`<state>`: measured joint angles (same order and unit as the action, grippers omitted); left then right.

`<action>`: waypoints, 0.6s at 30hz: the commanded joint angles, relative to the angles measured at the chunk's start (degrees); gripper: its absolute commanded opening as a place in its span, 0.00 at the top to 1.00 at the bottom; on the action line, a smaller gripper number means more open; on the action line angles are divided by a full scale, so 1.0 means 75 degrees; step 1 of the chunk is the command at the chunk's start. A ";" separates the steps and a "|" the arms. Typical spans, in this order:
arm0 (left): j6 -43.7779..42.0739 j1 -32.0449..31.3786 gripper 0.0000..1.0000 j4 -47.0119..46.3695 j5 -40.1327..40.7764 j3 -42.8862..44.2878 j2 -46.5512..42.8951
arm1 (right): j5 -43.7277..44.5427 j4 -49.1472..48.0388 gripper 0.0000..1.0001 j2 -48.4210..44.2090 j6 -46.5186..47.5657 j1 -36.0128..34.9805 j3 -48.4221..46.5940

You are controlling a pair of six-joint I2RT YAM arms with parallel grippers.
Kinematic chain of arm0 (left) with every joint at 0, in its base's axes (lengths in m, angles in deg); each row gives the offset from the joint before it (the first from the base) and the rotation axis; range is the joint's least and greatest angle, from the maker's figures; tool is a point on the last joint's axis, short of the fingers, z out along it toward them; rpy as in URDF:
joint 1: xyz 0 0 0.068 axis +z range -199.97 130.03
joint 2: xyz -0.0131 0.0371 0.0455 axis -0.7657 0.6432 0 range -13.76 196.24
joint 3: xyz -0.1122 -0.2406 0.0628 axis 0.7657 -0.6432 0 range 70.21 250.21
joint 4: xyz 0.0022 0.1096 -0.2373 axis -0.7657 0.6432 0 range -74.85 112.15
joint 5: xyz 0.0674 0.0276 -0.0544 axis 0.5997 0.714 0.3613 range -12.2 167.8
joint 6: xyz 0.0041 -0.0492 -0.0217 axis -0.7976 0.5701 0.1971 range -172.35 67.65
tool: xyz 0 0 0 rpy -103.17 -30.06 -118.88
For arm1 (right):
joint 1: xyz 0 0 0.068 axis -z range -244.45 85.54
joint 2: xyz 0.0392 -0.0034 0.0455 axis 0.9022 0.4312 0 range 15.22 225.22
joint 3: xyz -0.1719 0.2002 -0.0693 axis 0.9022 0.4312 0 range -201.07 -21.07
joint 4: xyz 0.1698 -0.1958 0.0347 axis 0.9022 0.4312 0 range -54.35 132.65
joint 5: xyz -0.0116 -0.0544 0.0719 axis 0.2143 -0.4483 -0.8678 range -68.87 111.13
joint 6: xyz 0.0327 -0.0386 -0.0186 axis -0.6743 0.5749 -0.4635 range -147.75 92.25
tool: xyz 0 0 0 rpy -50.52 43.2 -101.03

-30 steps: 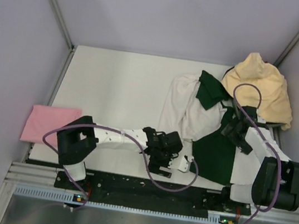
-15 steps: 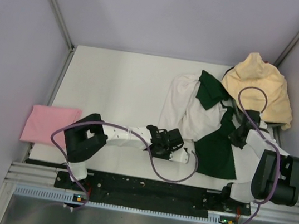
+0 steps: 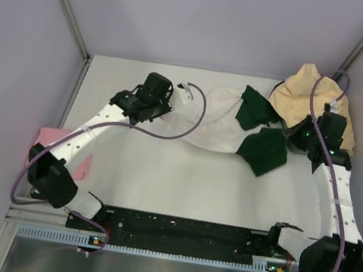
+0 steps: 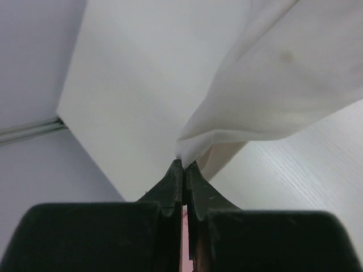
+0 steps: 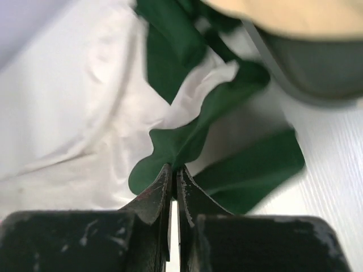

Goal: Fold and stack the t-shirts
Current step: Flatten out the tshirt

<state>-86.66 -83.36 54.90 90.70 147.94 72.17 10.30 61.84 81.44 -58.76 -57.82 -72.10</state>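
We see the L end effector [image 4: 182, 165] clenched on the white t-shirt [image 3: 214, 122] hem, and the R end effector [image 5: 173, 170] pinching its dark green part. The shirt is stretched btwn them, far-centre on the surface [image 3: 162, 174]. Far right lies the yellow-tan tee [image 3: 311, 94]; the pink tee [image 3: 47, 142] is at the left edge.

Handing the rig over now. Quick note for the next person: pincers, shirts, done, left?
Left pincer: shut on the white edge of the white-and-green t-shirt.
Right pincer: shut on its green edge.
Shirt is stretched between them at the far side of the table, not yet folded.
Pink t-shirt: flat at the left edge, looks folded.
Yellow-tan t-shirt: bunched in the far right corner.
Left to do: fold the held one, fold the yellow-tan one, stack all three.
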 commanded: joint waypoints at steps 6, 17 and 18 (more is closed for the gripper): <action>-0.0746 0.0736 1.00 0.1261 0.1161 0.2195 -0.1636 | -0.0524 0.1124 1.00 -0.1902 0.1075 -0.0006 -0.3670; -0.1051 0.0760 1.00 0.2212 0.2064 0.4483 -0.2679 | -0.1157 0.1769 1.00 -0.2418 0.1228 -0.0006 -0.6718; -0.1086 0.0760 1.00 0.2212 0.2122 0.4483 -0.2750 | -0.1262 0.1792 1.00 -0.2442 0.1204 -0.0006 -0.6859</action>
<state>-93.13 -77.92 69.54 102.66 179.66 54.13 3.02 74.87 64.30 -50.32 -57.84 -117.30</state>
